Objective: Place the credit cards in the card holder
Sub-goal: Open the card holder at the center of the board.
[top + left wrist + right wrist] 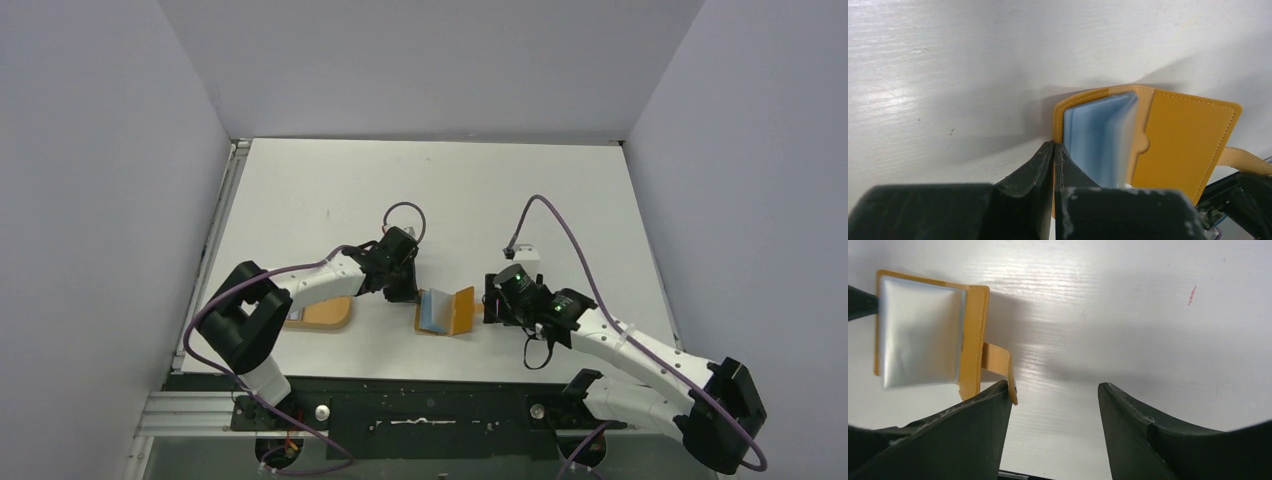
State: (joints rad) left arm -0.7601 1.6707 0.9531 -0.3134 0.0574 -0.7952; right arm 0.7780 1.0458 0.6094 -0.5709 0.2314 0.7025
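card holder [447,310] lies open on your desk [300,200]. your left pincer [1053,146] is pressed together at its left edge; your right pincer [1055,390] stands spread, one finger beside its tab [998,362].

A: Surface?
B: White table [330,190], faint grain. Small red mark [1192,294] toward 1 o'clock in the right wrist view.
A: Anything else there?
B: Orange oval tray [330,312] at the table's 8 o'clock, partly hidden. Metal rail [222,215] along the 9 o'clock edge. Grey walls [430,60] at 9, 12 and 3.
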